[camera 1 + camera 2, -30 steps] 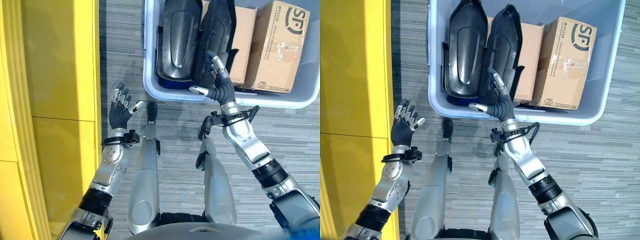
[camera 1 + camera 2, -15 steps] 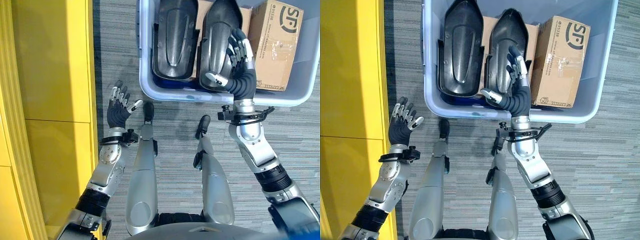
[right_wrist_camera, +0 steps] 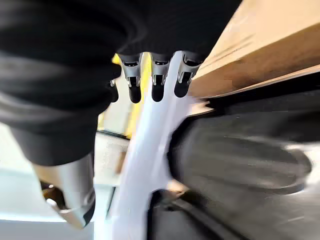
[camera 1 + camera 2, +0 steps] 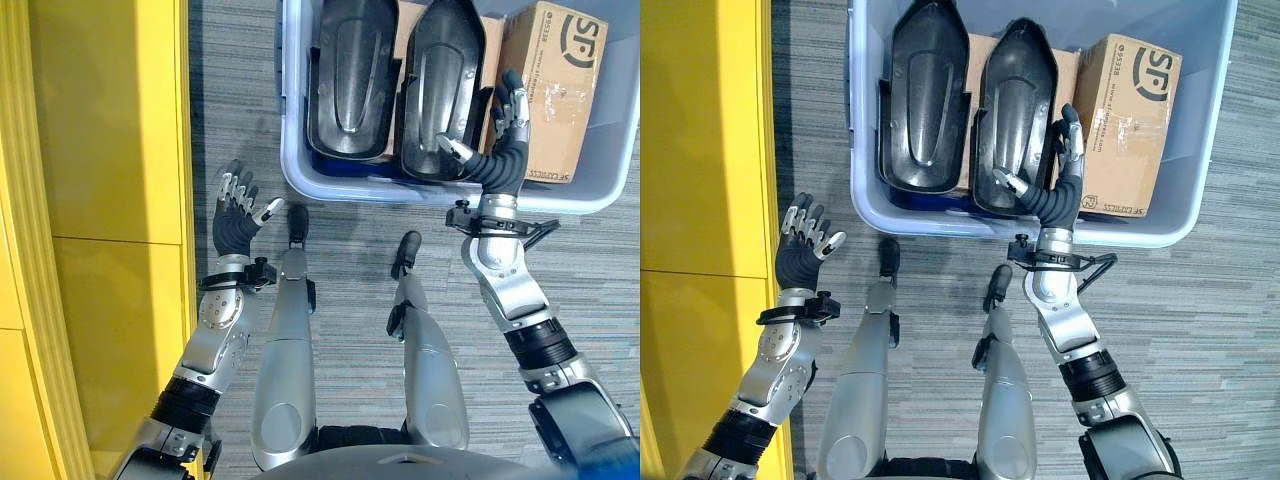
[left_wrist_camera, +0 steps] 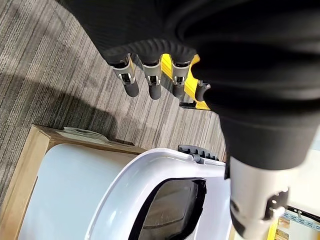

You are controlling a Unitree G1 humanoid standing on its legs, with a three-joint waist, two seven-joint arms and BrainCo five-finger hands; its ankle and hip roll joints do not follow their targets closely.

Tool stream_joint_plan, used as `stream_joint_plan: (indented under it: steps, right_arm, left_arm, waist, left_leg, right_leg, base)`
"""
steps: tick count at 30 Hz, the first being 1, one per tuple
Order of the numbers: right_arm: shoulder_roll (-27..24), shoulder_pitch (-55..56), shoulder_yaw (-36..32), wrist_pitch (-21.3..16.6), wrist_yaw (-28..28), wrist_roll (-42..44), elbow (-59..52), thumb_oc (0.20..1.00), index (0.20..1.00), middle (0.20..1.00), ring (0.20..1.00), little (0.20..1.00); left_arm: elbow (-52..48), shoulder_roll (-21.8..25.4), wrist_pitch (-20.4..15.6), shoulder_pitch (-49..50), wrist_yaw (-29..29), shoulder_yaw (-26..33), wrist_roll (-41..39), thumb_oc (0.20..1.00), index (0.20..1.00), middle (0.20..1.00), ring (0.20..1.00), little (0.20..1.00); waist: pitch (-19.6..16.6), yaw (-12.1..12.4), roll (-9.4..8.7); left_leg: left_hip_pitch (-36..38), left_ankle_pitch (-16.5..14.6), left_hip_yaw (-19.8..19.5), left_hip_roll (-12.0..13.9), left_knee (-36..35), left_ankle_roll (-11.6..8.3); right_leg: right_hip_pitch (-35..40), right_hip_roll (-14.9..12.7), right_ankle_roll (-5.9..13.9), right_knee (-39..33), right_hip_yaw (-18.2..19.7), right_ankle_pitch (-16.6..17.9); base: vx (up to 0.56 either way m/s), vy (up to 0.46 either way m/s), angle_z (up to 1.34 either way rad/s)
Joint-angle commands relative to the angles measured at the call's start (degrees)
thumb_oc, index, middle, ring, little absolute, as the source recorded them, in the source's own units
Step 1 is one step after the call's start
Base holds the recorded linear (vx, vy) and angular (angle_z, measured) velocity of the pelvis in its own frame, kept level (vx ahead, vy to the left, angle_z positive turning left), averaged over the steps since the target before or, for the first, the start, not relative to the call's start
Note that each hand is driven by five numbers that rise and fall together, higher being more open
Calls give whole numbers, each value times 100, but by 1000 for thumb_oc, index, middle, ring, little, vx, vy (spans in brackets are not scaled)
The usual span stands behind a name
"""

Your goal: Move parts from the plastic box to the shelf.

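Note:
Two black moulded shell parts lie side by side in the pale plastic box (image 4: 297, 178): the left part (image 4: 350, 75) and the right part (image 4: 440, 90). My right hand (image 4: 497, 152) is open above the box's near side. Its fingers point up along the gap between the right part and a printed cardboard box (image 4: 555, 90), and its thumb reaches toward the part's lower edge. In the right wrist view the fingers (image 3: 155, 85) are straight, with cardboard (image 3: 260, 55) and the black part (image 3: 240, 165) past them. My left hand (image 4: 238, 215) is open over the floor beside the yellow shelf (image 4: 110, 200), holding nothing.
A plain brown cardboard box (image 4: 985, 60) lies under the two black parts. The yellow shelf panel runs along the whole left side. Grey striped carpet (image 4: 600, 270) lies between the box and me.
My right hand has moved right, from the near rim and the face of the right black part to the gap beside the printed cardboard box. The left hand has stayed put.

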Motion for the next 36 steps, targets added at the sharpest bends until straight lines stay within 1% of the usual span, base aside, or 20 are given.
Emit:
stream_joint_plan:
  steps: [1,15,36]
  right_arm:
    - [-155,-64,-343,-60,-219,-317,-187,1000,1000,1000,1000,1000]
    - [-194,-378,-411,98,-407,-366,624,1000,1000,1000,1000,1000]
    - [-171,-368,-556,101,-623,-339,894,1000,1000,1000,1000,1000]
  left_arm:
    - [-525,128,-294,347,21,18,268,1000,1000,1000,1000,1000]
    - [-465,170,-323,321,10,-53,250,1000,1000,1000,1000,1000]
    - [-433,179,-317,352,25,-88,220,1000,1000,1000,1000,1000]
  waist:
    - [-159,129,173]
    - [-159,153,226]
    - [-159,124,243]
  left_leg:
    - [134,-305,-16,-224,-99,202]
    - [21,-343,-10,-232,-28,216]
    - [-86,-368,-11,-238,20,227]
  right_leg:
    - [230,-212,199,833,163,-839]
    - [97,-196,188,910,168,-868]
    - [-36,-186,169,984,201,-912]
  base:
    - [0,0,0]
    - [0,0,0]
    - [0,0,0]
